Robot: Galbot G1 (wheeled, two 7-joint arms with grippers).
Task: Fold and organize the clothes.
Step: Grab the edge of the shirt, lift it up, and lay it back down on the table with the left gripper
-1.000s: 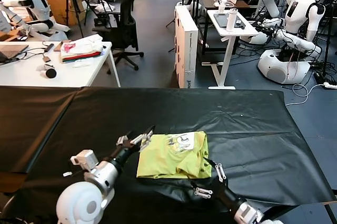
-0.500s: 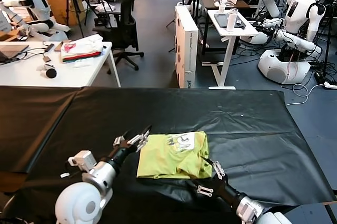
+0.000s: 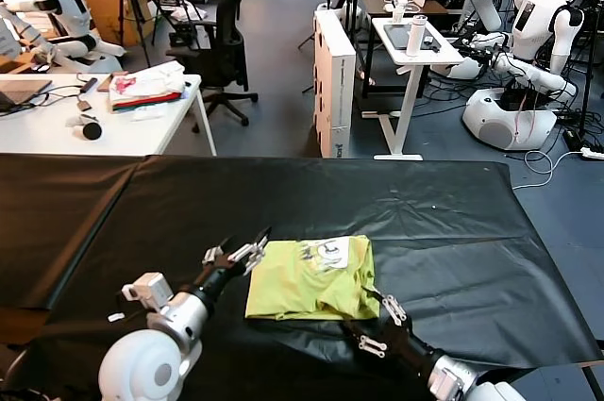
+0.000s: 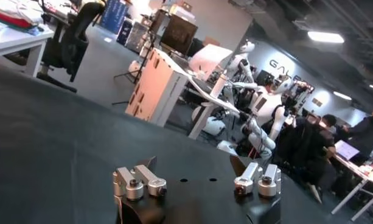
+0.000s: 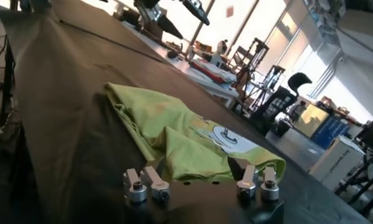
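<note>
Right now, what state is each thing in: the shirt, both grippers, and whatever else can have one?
T-shirt: folded into a compact rectangle, lying flat on the black table cover, white print facing up.
Left gripper: open, empty, beside the shirt's left edge.
Right gripper: open, empty, at the shirt's near right corner, gripping nothing.
Cloth pile: stacked on the white desk behind, untouched.
</note>
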